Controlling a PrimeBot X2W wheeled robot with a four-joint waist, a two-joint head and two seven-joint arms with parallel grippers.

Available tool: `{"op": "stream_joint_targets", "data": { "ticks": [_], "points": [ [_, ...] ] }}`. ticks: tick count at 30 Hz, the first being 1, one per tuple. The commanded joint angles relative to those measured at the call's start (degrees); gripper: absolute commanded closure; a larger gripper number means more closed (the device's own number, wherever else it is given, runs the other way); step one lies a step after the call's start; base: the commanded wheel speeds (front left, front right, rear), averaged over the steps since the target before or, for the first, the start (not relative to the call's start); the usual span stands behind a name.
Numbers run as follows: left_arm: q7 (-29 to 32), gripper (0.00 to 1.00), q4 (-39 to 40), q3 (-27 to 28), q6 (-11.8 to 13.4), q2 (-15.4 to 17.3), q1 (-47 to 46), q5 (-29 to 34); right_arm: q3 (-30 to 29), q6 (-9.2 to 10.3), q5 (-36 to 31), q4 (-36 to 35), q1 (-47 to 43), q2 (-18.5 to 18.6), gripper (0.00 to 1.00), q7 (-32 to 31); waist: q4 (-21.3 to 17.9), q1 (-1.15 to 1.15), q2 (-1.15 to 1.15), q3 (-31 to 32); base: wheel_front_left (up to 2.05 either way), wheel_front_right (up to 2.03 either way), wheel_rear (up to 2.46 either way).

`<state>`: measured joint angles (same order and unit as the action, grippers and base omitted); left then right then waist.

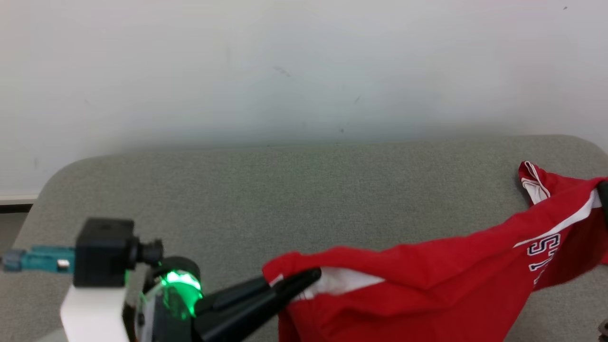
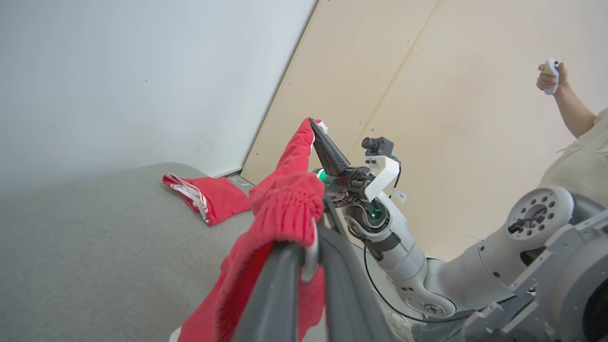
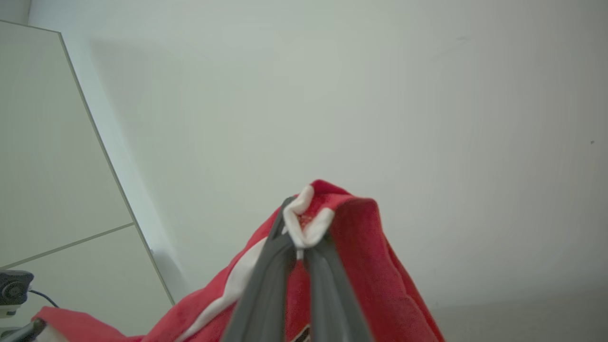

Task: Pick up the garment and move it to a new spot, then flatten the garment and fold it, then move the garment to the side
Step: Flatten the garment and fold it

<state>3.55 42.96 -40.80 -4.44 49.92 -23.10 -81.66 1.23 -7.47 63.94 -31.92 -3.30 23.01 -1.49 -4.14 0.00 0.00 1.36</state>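
Over the grey pad (image 1: pixel 285 190), we hold the garment (image 1: pixel 427 270) strung between both grippers. Our left gripper (image 1: pixel 304 278), low on our left, has its fingers pressed together on a red edge with white lining. Our right gripper (image 3: pixel 301 232) pinches a white-trimmed fold, fingers closed on it. The cloth sags between the two, red with white stripes and dark lettering. Another trimmed red garment lies on the pad toward our right, while the held one hangs clear above it. A pale wall (image 1: pixel 285 71) stands behind the pad. In the left wrist view we see a person's hand (image 2: pixel 546 80) raised, gripping a small white controller (image 2: pixel 552 69).
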Motion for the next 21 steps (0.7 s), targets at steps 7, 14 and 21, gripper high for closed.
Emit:
{"op": "stream_joint_targets", "data": {
  "ticks": [7,14,21],
  "points": [
    [3.32,1.0,-7.41,5.98,2.46,-1.03,-11.73,-3.74,-6.03,-0.02,-4.39,0.56,8.86,-4.85,1.0,-7.19,-1.02,0.0,0.0,-4.42,0.0,0.0,0.0],
    [6.89,1.0,-25.4,6.17,1.93,-5.5,-26.76,3.0,-5.62,-0.02,-15.87,11.9,31.82,-17.05,1.0,-16.11,-1.82,0.0,0.0,-15.59,0.0,0.0,0.0],
    [0.87,1.0,-46.96,6.13,-0.87,-13.4,-46.5,16.83,-4.49,-0.01,-19.78,30.78,56.58,-20.12,1.0,-9.87,-2.84,0.0,0.0,-25.62,0.0,0.0,0.0]
  ]
}}
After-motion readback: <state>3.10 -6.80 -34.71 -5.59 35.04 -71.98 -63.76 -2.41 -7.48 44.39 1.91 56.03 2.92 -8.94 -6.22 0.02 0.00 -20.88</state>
